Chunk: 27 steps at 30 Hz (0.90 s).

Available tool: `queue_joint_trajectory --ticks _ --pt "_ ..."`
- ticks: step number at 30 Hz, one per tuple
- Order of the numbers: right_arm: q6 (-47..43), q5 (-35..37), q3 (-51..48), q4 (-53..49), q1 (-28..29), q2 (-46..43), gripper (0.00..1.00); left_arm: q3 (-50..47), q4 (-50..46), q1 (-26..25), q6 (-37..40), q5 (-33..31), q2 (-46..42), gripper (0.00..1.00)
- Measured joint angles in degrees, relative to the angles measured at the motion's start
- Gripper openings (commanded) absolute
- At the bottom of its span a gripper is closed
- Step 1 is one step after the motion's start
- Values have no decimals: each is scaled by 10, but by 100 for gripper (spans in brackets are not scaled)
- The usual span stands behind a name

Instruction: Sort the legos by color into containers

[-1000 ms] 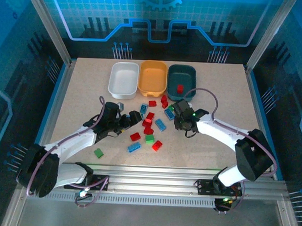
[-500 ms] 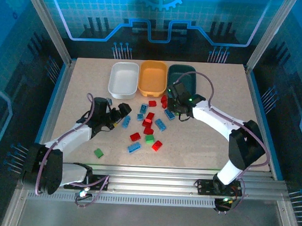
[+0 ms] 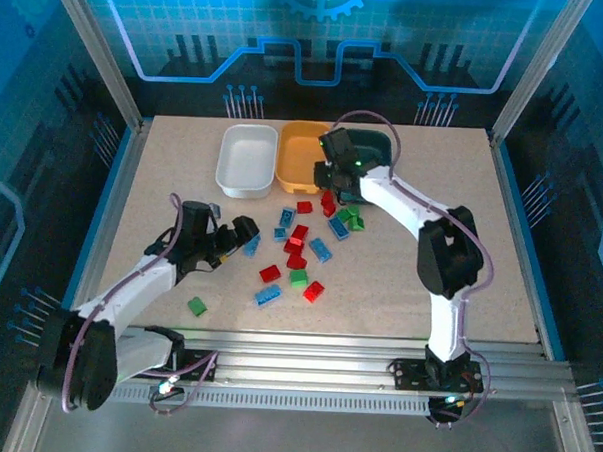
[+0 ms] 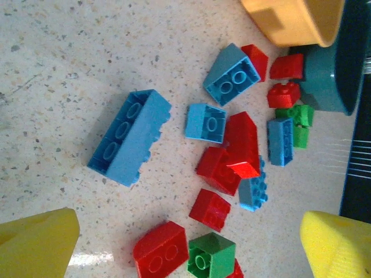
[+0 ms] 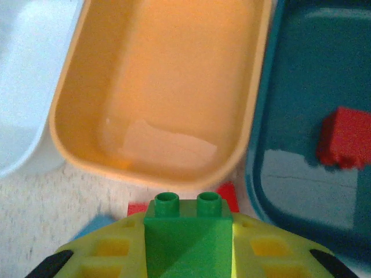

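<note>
Three trays in a row at the far side of the table (image 3: pixel 184 161), touching: left tray (image 3: pixel 246 160), middle tray (image 3: pixel 297 151), right tray (image 3: pixel 380 144). Loose legos (image 3: pixel 299 248) are scattered just in front, with a stray lego (image 3: pixel 197 305) off near-left. There's a tray lego (image 5: pixel 346 139) in the right tray, and a held lego (image 5: pixel 186 234) in the right gripper (image 3: pixel 332 175) at the middle tray's near rim.

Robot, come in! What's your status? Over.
Left claw open, above loose bricks. Right claw shut on green brick, over near rim of orange tray. Tray bare, nothing in the way.
</note>
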Motion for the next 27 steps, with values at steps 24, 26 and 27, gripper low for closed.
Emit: queue_joint_trajectory --ticks 24,26,27 --pt "-40 -51 221 -115 -22 146 60 166 -138 -61 109 -121 195 77" --pt "-38 -52 129 -97 -22 75 61 188 -153 -75 124 -144 229 76" --pt "-35 -52 79 -87 -22 33 61 196 -159 -81 132 -155 242 76"
